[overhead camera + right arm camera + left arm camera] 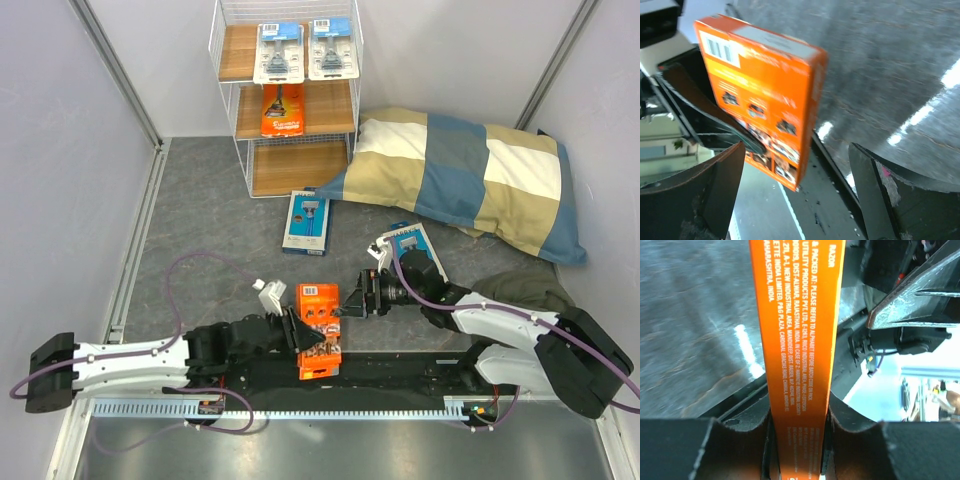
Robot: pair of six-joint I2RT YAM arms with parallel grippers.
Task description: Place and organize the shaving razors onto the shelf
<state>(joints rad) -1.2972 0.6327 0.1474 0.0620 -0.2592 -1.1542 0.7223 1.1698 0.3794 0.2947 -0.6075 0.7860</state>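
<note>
Top external: three razors [280, 52] [333, 48] [283, 110] shelved, two [307, 222] [412, 240] floored (left pincer [303, 333] holds sixth [318, 302], right [350, 298] wide).

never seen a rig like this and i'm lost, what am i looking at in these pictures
These are two robot arms bolted at the near edge of a table. The wide picture looks down from above and behind them; the other two come from a camera on each wrist. The left gripper is shut on an orange razor pack, seen edge-on in its wrist view. The right gripper stands open close to that pack. On the table lie two blue razor boxes and a checked pillow. The white wire shelf holds two clear blister packs on top and another orange pack on its middle tier.
</note>
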